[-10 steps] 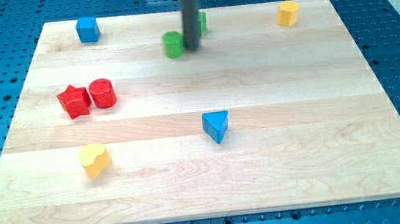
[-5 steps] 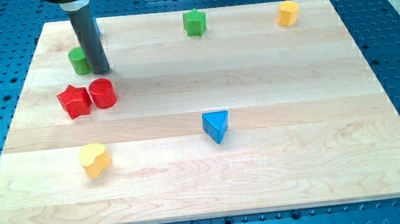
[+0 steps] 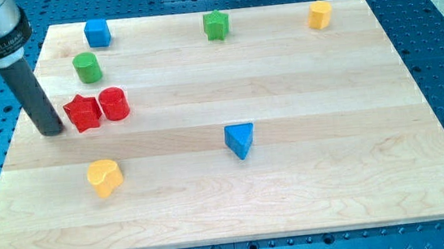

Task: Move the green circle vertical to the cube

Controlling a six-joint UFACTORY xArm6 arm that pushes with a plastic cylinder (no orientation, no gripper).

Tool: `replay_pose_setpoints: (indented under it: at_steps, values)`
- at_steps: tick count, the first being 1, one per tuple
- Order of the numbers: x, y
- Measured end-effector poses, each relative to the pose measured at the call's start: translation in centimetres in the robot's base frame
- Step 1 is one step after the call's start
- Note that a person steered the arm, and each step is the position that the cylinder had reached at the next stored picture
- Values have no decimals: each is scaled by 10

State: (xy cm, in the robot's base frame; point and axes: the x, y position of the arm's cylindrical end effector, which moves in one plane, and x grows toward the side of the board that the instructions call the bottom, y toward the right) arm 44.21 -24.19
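Now, from the one camera view, my tip [image 3: 53,131] rests on the board [image 3: 308,173] near its left edge, just to the view's left of the red star [image 3: 82,113] and clear of the green circle [image 3: 87,68] — it has no jaws, so it grasps nothing and merely stands beside the blocks. The green circle sits toward the top-left corner, directly below the blue cube [image 3: 97,32], which lies close to the top edge; the two are near each other but apart. Judging by that line-up, the circle looks roughly vertical to the cube, so the task seems largely done — perhaps only a slight nudge toward the view's right is left. Elsewhere, a red cylinder [image 3: 114,104] touches the red star, a green star [image 3: 215,25] lies by the top edge, a yellow hexagon-like block [image 3: 320,14] lies near the top-right corner, a blue triangle [image 3: 240,140] mid-board, and a yellow heart [image 3: 104,177] toward the bottom-left.
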Motion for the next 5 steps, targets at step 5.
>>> replay_pose_setpoints:
  at_steps: [5]
  values:
    - [9, 21]
